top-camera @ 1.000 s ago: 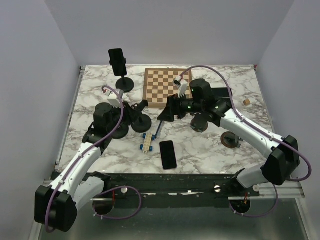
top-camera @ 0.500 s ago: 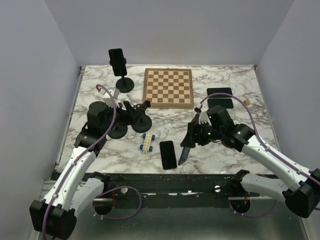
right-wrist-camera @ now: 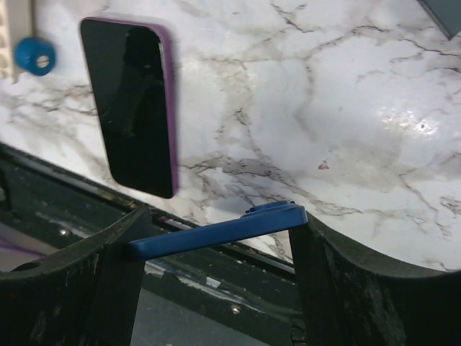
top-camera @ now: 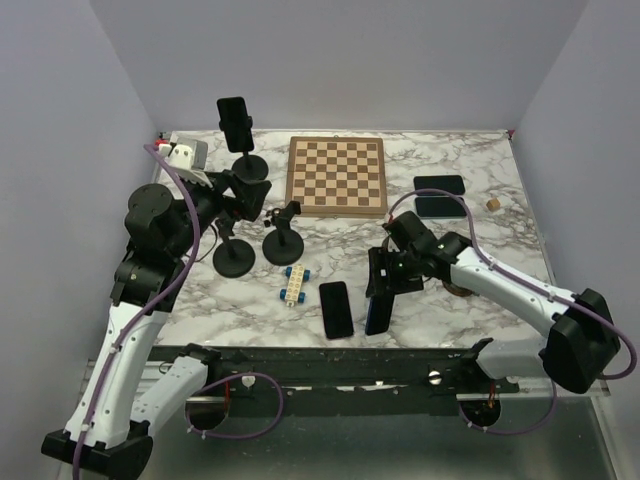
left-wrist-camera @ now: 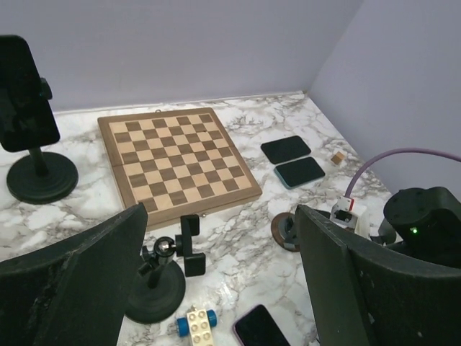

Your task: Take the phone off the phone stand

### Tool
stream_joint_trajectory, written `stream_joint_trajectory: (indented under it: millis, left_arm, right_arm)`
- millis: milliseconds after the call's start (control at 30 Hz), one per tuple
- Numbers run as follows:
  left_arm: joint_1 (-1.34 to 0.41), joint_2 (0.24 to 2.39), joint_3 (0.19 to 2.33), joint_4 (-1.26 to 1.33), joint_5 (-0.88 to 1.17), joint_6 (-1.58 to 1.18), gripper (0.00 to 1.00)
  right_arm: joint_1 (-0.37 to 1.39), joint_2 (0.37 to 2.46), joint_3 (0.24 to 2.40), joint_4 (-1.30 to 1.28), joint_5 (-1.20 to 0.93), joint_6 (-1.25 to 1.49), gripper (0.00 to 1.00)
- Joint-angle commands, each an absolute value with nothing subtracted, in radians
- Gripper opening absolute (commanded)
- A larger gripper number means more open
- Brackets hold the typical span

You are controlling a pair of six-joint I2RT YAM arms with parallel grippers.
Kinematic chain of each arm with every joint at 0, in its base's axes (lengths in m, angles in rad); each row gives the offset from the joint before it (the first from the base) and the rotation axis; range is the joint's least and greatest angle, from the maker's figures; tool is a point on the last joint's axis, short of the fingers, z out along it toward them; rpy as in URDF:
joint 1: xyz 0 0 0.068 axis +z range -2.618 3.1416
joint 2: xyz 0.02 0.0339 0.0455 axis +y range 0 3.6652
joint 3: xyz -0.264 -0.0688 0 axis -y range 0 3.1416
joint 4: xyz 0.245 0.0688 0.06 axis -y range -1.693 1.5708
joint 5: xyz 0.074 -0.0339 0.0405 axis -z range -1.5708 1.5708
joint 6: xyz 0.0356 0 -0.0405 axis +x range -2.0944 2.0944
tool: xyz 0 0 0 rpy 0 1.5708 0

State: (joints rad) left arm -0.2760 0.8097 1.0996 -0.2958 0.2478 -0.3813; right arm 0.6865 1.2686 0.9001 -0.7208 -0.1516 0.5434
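I'm watching the right gripper (top-camera: 378,285) clamping the blue phone (right-wrist-camera: 216,231) edge-on, low over the near edge of the table (top-camera: 480,185), just beside the purple-edged phone (top-camera: 336,308) lying flat. A second ago it was working up by the chessboard (top-camera: 336,176). The left gripper (top-camera: 240,195) is hanging released, having lifted away from the emptied phone stand (top-camera: 283,238) it was gripping then.

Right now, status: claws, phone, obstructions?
Left claw open, empty. Right claw shut on blue phone, low by front edge of table, purple-edged phone lying beside. Black phone on back stand.
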Motion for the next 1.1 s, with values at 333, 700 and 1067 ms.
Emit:
stream_joint_trajectory:
  millis: [333, 700, 1067]
  left_arm:
    - [-0.279, 0.753, 0.917, -0.236, 0.124, -0.238, 0.91]
    - [-0.279, 0.728, 0.904, -0.233, 0.091, -0.233, 0.91]
    - [-0.279, 0.729, 0.896, -0.232, 0.08, -0.229, 0.91]
  right_arm:
    - [0.746, 1.486, 0.973, -0.667, -0.003, 0.622, 0.01]
    - [0.764, 1.581, 0.987, -0.605, 0.064, 0.675, 0.01]
    - [0.794, 1.65, 0.995, -0.6, 0.101, 0.686, 0.04]
